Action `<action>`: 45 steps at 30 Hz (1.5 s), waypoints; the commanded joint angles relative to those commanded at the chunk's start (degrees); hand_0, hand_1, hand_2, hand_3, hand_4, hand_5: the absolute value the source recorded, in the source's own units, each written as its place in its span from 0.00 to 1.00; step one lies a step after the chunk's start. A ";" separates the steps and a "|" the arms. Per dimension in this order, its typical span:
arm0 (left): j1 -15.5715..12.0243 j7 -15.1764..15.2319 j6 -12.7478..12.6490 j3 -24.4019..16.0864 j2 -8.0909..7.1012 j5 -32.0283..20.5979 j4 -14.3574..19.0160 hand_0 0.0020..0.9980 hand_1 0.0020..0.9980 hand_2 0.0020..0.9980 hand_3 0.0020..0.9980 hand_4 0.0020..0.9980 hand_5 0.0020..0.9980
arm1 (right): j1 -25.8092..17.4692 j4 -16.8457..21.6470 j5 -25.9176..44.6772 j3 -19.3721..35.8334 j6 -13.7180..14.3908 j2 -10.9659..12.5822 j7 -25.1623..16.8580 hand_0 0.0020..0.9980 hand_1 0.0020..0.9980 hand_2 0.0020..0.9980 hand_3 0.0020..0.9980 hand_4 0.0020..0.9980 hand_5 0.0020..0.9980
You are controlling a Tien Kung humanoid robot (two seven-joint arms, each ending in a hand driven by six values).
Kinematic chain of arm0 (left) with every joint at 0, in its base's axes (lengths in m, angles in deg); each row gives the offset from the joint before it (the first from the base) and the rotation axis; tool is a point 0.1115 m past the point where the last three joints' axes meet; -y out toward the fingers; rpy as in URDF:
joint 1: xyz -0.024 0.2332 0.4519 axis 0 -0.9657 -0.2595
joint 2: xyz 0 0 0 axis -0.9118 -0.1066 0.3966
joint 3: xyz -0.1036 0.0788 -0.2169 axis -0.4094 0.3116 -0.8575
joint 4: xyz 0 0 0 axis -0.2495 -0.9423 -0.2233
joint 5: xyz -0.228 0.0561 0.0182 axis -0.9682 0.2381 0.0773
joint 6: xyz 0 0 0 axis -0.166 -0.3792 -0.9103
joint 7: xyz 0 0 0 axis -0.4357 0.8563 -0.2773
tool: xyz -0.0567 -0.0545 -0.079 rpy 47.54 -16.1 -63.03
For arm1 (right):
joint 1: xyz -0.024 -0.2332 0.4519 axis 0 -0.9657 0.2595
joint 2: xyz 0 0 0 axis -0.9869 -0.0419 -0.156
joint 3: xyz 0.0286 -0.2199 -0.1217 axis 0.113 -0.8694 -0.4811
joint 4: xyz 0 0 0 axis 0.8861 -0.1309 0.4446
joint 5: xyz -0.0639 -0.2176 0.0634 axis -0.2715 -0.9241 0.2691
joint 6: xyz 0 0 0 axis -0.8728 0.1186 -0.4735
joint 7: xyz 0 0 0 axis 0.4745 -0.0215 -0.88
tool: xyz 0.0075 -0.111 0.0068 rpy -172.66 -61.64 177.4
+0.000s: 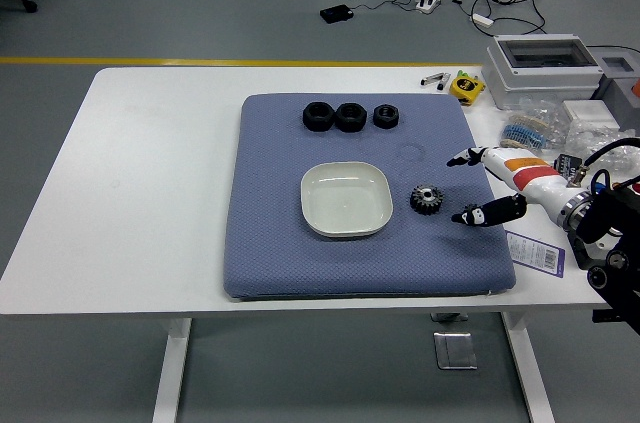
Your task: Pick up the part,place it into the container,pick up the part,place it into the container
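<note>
A small black gear-like part [427, 200] lies on the blue mat [280, 243], just right of the white square dish [346, 199]. Three more black round parts [350, 116] sit in a row at the mat's far edge. My right hand [466, 186] reaches in from the right, fingers spread wide, a little to the right of the gear and not touching it. It holds nothing. The dish is empty. My left arm does not show.
A grey plastic box [544, 69], a yellow tape measure [466, 87], bags of small parts [580, 128] and a labelled card [535, 251] crowd the table's right side. Bare white table [150, 193] lies left of the mat.
</note>
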 joint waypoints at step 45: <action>0.09 -0.33 -0.09 -0.43 0.12 0.60 0.13 0.52 0.54 0.67 0.60 0.59 0.57 | 7.36 -14.35 5.75 -9.96 -2.57 -3.62 0.60 0.53 0.53 0.56 0.54 0.80 0.11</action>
